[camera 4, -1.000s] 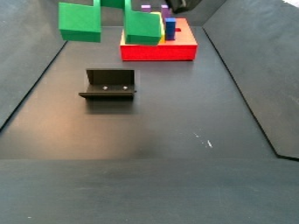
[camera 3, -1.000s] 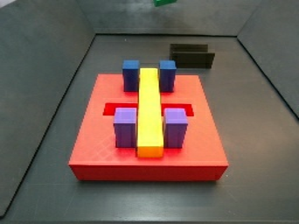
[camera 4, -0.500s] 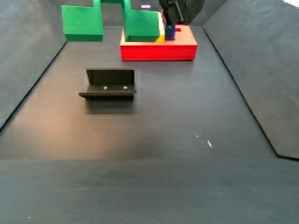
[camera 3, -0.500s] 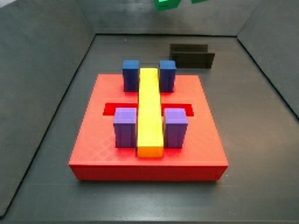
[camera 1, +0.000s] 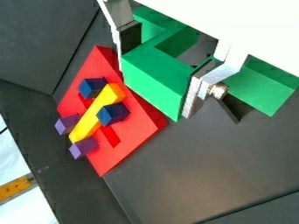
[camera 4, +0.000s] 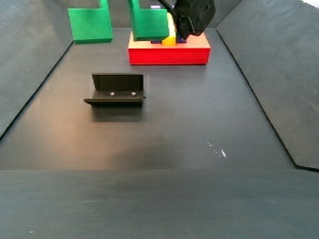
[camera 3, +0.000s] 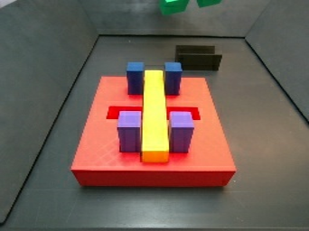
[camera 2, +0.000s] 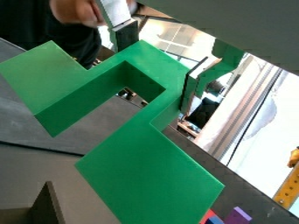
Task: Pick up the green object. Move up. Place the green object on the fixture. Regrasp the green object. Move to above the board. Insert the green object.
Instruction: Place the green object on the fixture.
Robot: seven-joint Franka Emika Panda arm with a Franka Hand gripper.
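The green object (camera 1: 146,83) hangs in the air, high above the floor, with my gripper (camera 1: 152,70) shut on its middle part; its two wings stick out to either side. Both wrist views show silver fingers (camera 2: 191,87) pressed against the green object (camera 2: 128,122). In a side view only the bottom of the green object (camera 3: 175,4) shows at the upper edge, beyond the far end of the red board (camera 3: 151,161). In a side view the green object (camera 4: 152,24) hangs by the board (camera 4: 169,54), with the dark gripper (camera 4: 189,15) beside it. The fixture (camera 4: 116,91) stands bare.
The board carries a long yellow bar (camera 3: 154,113), two blue blocks (camera 3: 135,74) at its far end and two purple blocks (camera 3: 128,131) near its front. The fixture (camera 3: 200,58) stands behind the board's far right corner. Sloped dark walls (camera 3: 54,108) enclose the floor.
The gripper has turned the green object, at about the same height. The dark gripper body has come further into view over the board. Board and fixture are unmoved.
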